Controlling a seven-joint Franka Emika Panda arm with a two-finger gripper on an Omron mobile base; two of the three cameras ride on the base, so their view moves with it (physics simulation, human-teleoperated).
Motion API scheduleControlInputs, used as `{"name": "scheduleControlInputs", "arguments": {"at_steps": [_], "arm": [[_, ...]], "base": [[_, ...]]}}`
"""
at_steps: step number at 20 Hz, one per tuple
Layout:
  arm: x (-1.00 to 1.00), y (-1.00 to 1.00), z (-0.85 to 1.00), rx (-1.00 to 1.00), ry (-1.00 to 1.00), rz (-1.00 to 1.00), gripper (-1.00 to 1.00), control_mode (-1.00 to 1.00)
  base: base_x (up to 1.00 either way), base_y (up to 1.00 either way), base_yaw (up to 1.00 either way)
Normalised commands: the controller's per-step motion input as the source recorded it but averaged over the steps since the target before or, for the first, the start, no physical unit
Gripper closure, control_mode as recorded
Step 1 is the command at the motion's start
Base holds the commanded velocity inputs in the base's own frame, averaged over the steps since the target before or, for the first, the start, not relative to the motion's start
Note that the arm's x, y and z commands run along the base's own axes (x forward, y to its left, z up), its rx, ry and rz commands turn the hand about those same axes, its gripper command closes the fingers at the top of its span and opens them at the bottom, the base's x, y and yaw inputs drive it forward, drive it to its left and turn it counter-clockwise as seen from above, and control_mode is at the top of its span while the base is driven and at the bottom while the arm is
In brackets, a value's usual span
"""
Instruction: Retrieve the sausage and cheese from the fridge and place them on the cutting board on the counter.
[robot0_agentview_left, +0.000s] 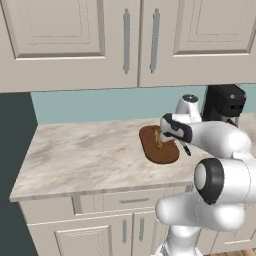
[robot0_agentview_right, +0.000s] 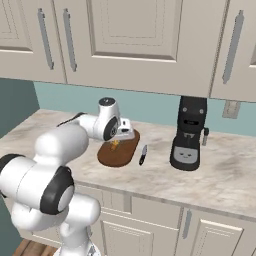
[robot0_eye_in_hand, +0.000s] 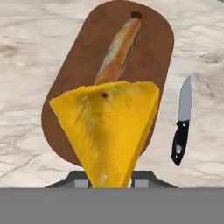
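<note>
While the sausage already lay on the cutting board on the bench, the tool hung above the board, clamped on the cheese; only setting it down seemed left.

Pretty clearly a home kitchen — a beige marbled counter runs over cream panelled cabinets with a drawer. Above the counter hang matching wall cabinets with long bar handles, and a teal backsplash sits between the two. On the counter there's a black coffee machine, a wooden cutting board and a small knife — typical kitchen stuff.
</note>
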Motion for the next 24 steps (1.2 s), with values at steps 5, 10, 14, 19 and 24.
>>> {"name": "scheduleControlInputs", "arguments": {"at_steps": [5,10,14,19,24], "arm": [[0.25,-0.05,-0.51,0.03,0.0,-0.02,1.0,-1.0],[0.25,-0.1,-0.4,0.02,0.0,-0.03,1.0,-1.0],[0.19,-0.13,-0.34,0.04,0.0,-0.03,1.0,-1.0],[0.1,-0.15,-0.3,0.05,0.0,-0.03,1.0,-1.0],[-0.03,-0.01,-0.44,0.01,-0.01,0.0,-1.0,-1.0]], "base": [[0.0,0.0,0.0],[0.0,0.0,0.0],[0.0,0.0,0.0],[0.0,0.0,0.0],[0.0,0.0,0.0]]}}
